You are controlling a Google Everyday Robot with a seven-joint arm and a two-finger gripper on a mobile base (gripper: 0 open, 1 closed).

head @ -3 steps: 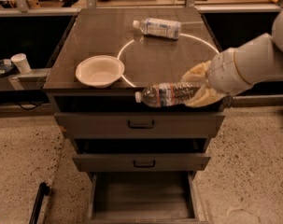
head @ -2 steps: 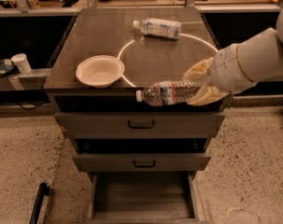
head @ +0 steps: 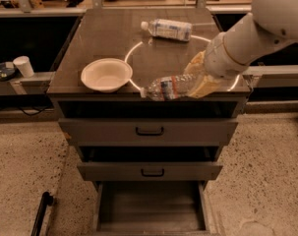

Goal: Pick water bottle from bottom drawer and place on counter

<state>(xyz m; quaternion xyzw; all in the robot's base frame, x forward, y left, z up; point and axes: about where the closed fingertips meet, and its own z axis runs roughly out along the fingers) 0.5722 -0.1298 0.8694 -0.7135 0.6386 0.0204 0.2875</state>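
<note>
The water bottle (head: 168, 87) is a clear ribbed bottle with a white cap, held sideways with the cap pointing left. It hangs over the front edge of the counter (head: 104, 38), a dark glossy top with a thin white circle. My gripper (head: 200, 80) is shut on the bottle's base end, and its yellowish fingers (head: 206, 87) wrap the right part of the bottle. The white arm reaches in from the upper right. The bottom drawer (head: 151, 208) stands pulled open below, showing a plain grey inside.
A white bowl (head: 106, 74) sits on the counter's left front. A bottle with a white-blue label (head: 167, 28) lies at the back of the counter. Two black-handled drawers (head: 149, 131) are shut above the open one. A white cup (head: 24, 66) stands on a ledge at far left.
The gripper and the water bottle have risen slightly and moved a little farther in over the counter. Nothing else has moved.
</note>
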